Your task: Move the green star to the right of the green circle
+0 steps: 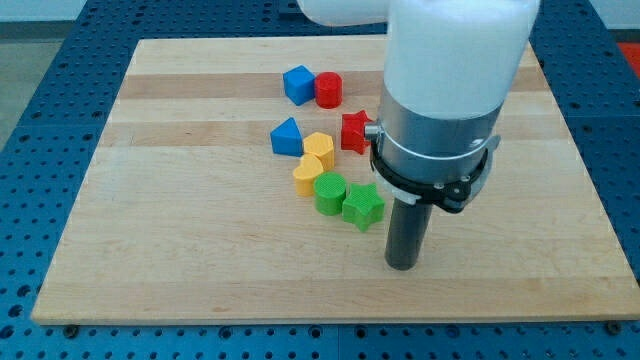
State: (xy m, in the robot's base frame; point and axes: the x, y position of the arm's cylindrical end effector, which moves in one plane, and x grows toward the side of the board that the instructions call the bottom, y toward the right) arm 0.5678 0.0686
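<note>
**Near the board's lower right, the rod stands beside the green pair**

At the lower right of the pale wooden board [200, 260], my tip [402, 267] rests on the surface, just to the view's right and slightly below the green plastic star block [363, 206]. A narrow strip of bare wood separates them; they do not touch. No gripper is fitted: the arm ends in a straight dark matte rod, so nothing is held or clamped. Above the rod sit a black ring clamp and a smooth white cylindrical arm housing [450, 60] that hides part of the board's upper right.

The green star lies immediately to the view's right of the green round plastic block [329, 192], the two pressed together or nearly so. Up and left of the green circle are two yellow plastic blocks: a lower one [308, 177], heart-shaped, and an upper one, hexagonal, touching each other. A blue triangular plastic block [286, 136] sits just left of the upper yellow one. A red plastic star block [355, 131] lies to the right of the yellow pair, partly behind the arm. Further toward the view's top, a blue cube-like block [297, 84] and a red cylinder block [329, 90] stand side by side.

The board shows light grain bands running left to right and lies on a blue bench [40, 90] perforated with a regular grid of holes.
</note>
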